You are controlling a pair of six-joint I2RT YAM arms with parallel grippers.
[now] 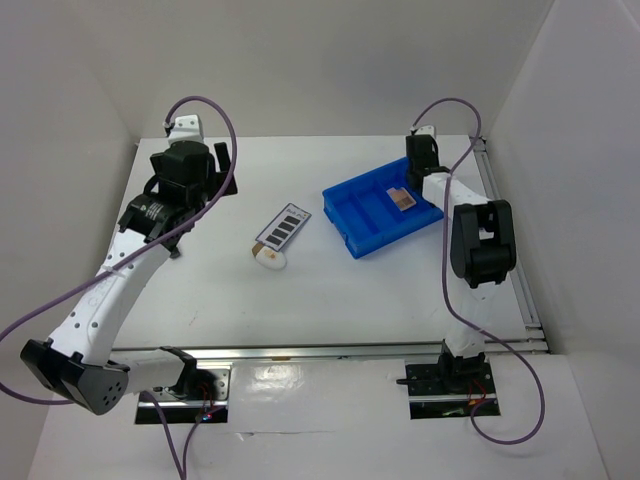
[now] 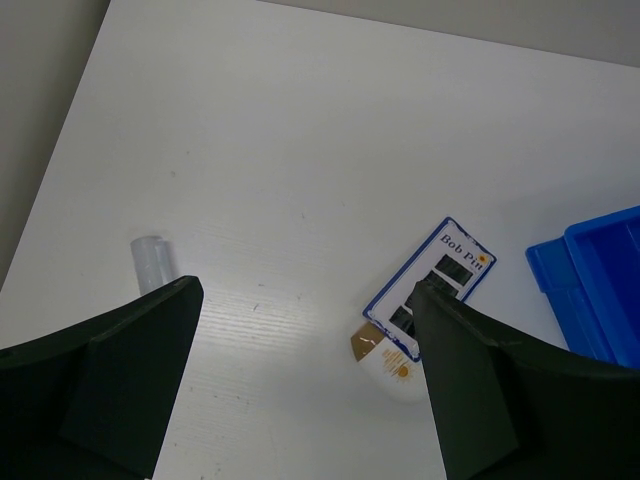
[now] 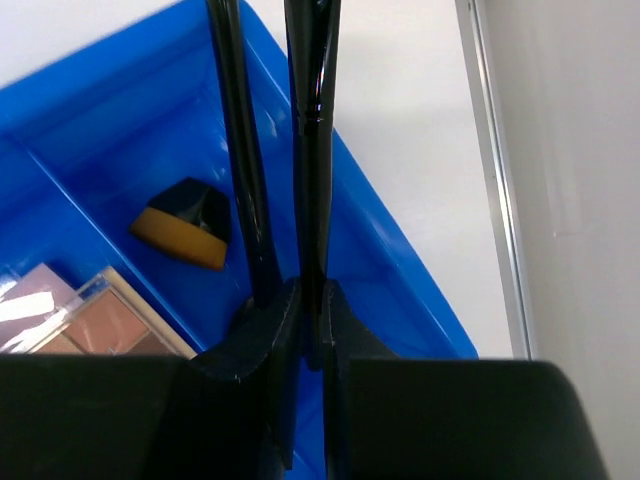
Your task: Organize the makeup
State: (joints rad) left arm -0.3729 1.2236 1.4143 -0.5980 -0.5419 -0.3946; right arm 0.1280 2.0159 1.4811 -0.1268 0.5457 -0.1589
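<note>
- Right gripper [image 3: 312,295] is pinched tight on a thin black brush [image 3: 306,140] over the blue tray [image 3: 390,270], with the second brush [image 3: 238,140] just beside.
- Compact [image 3: 95,320] sits in the tray.
- Left gripper [image 2: 305,290] is spread wide, holding nothing.
- Bobby pin card lies on the table [image 1: 330,300], sponge [image 1: 268,258] at its near end.

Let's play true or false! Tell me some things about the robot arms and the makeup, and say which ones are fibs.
1. The right gripper is shut on a black brush. True.
2. The bobby pin card is inside the blue tray. False: it lies on the table, outside the tray.
3. The left gripper is open and holds nothing. True.
4. The white sponge sits in the tray. False: it is on the table, by the bobby pin card's near end.
5. The pink compact is in the tray. True.
</note>
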